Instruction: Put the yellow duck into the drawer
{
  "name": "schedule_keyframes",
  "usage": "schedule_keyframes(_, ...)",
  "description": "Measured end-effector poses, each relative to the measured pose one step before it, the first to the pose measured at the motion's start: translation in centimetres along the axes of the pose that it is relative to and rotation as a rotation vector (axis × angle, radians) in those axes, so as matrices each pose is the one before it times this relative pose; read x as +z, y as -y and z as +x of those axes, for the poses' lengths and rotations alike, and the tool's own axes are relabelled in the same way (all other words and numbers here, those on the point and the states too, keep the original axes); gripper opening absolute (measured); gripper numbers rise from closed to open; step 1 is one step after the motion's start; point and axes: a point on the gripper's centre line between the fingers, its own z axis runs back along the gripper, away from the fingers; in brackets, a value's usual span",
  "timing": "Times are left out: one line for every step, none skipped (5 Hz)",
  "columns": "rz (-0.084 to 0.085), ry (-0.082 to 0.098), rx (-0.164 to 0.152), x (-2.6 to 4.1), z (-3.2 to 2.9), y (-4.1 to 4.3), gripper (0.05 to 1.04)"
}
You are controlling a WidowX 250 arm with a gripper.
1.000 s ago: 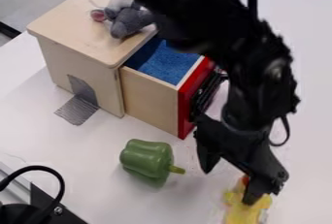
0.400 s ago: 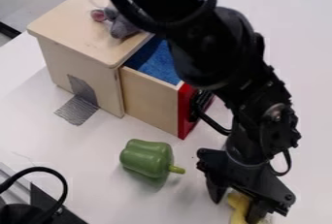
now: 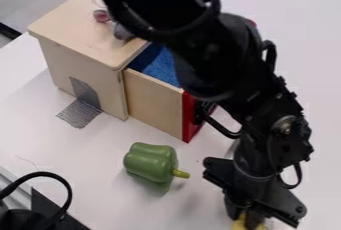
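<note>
1. Nearest, well out past the drawer side of the pale wooden cabinet (image 3: pixel 80 30), the yellow duck (image 3: pixel 239 223) is at the table surface, mostly hidden beneath the black two-finger gripper (image 3: pixel 245 217). Whether the gripper is open or has closed on the duck cannot be told.
2. Done: the gripper is down at the duck, and the cabinet's wooden drawer with a red front (image 3: pixel 189 119) stands pulled out. Left: a sure grip, the lift, the carry back toward the cabinet and the release.
3. Near edges: a black cable (image 3: pixel 59 175) loops up on the near side of the cabinet, well apart from the duck. The glossy green toy pepper (image 3: pixel 150 162) lies between, nearer the drawer; a low sweep toward the cabinet could knock it.
4. Farther on, the drawer's red front is the edge to clear. The duck would need raising above it, then lowering onto the blue lining (image 3: pixel 160 67), partly covered by the black robot arm (image 3: pixel 226 50).
5. Farthest, a grey plush toy (image 3: pixel 121 31) sits on the cabinet top, partly behind the arm. White table (image 3: pixel 303 40) spreads beyond the drawer side, giving the arm room to swing.
</note>
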Motion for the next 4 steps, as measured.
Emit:
schedule_keyframes(-0.0006, 0.0241, -0.0016, 1.924, 0.396, 0.001, 0.082)
schedule_keyframes(-0.0102, 0.0432, -0.0045, 3.569, 0.857, 0.041, 0.06)
schedule_keyframes(0.0031, 0.0443, -0.0164, 3.808, 0.64, -1.297, 0.059)
schedule_keyframes(0.0117, 0.0377, -0.0048, 2.42, 0.577, -3.063, 0.059)
